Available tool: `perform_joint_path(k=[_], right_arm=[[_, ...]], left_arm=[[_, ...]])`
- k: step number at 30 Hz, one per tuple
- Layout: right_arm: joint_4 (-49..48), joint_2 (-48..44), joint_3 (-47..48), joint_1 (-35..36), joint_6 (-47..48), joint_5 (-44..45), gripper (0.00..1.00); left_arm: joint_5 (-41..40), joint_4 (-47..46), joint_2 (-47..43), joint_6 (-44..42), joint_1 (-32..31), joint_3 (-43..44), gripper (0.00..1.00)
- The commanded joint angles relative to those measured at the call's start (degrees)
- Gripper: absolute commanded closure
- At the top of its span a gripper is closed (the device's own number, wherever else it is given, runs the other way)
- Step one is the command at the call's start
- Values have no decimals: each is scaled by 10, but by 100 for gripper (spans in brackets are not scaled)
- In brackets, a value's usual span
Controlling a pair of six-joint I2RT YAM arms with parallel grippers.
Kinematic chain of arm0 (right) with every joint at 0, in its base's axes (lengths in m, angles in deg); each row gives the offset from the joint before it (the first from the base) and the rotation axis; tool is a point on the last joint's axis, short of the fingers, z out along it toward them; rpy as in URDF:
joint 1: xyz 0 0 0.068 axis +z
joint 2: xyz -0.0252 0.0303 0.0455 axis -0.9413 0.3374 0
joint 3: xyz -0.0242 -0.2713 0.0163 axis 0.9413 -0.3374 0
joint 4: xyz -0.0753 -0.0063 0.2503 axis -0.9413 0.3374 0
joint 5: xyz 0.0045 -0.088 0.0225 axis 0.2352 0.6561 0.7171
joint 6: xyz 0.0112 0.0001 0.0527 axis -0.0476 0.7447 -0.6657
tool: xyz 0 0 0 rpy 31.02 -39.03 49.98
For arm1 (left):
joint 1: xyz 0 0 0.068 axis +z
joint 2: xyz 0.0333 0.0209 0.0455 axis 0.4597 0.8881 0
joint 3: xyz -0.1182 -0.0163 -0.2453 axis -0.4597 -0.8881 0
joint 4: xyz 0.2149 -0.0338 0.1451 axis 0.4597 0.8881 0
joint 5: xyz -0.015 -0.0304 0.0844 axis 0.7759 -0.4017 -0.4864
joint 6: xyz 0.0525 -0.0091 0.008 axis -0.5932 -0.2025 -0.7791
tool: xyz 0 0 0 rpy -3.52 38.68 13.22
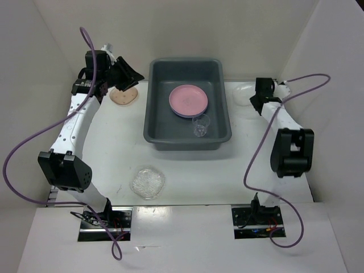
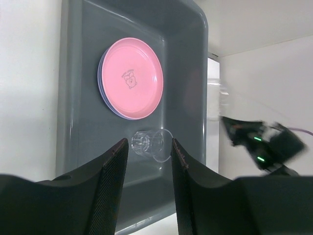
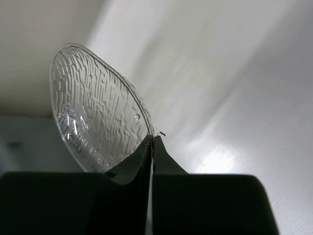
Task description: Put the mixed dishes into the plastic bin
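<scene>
The dark grey plastic bin holds a pink plate stacked on a lilac plate, and a clear cup standing upright. A small peach dish sits on the table left of the bin. Just behind it hovers my left gripper, open, with nothing between its fingers. Right of the bin, my right gripper is shut on the rim of a clear textured dish, which stands tilted up.
Another clear textured dish lies on the table near the front, left of centre. White walls close in the table at the back and both sides. The right arm shows beyond the bin in the left wrist view.
</scene>
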Motion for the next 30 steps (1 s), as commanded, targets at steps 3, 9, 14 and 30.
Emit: perform_joint_path(k=[3, 9, 14, 30], right_arm=[[-18, -149, 32, -3, 62, 51, 100], [48, -97, 156, 65, 144, -131, 100], [128, 1, 285, 175, 182, -157, 100], [204, 230, 439, 232, 177, -155, 100]], left_arm=[[17, -15, -18, -3, 1, 2, 52], [-20, -26, -18, -11, 11, -3, 43], [-29, -59, -25, -5, 91, -69, 31], [-82, -118, 65, -55, 193, -171, 26]])
